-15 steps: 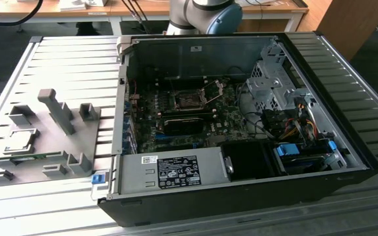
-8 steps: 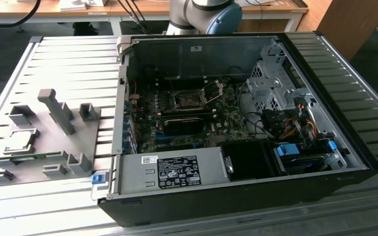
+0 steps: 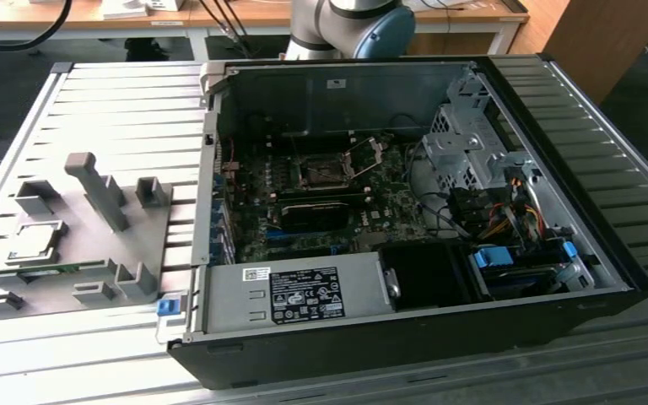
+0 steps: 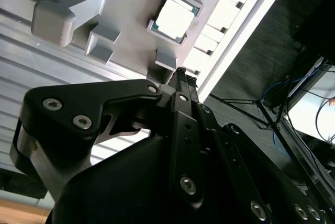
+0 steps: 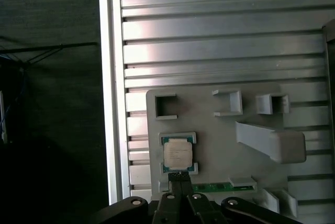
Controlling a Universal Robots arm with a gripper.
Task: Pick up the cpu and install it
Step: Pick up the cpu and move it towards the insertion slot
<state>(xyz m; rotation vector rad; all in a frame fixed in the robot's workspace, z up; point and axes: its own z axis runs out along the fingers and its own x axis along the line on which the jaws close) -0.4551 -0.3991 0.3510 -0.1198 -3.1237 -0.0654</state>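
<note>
- The slatted metal table [image 3: 110,93] carried everything, its ribs running across the exterior view.
- An open computer case [image 3: 336,84] lay on its side towards the exterior view's right, with the motherboard exposed inside.
- Part of the arm [image 3: 353,25] rose behind the case.
- A grey tray [image 3: 88,253] with upright posts and small brackets sat on the table to the exterior view's left, well apart from the motherboard.
- The gripper [image 5: 179,176] had its two dark fingers drawn narrow, tip against tip, with nothing between them. In the first wrist view the tips lined up with one edge of the cpu, and I could not tell whether they touched it. It also showed in the second wrist view [image 4: 184,76].
- The dark square socket [image 3: 324,173] on the motherboard stood with its metal frame raised.
- A thin green memory stick [image 5: 220,187] lay in the tray just beside the cpu.
- The cpu [image 5: 178,154] lay flat in the tray near its outer edge, held between two small grey brackets at opposite sides. It was a small square with a pale silvery metal lid, softly cut corners and a thin green rim around it [image 4: 174,19] [image 3: 31,243].
</note>
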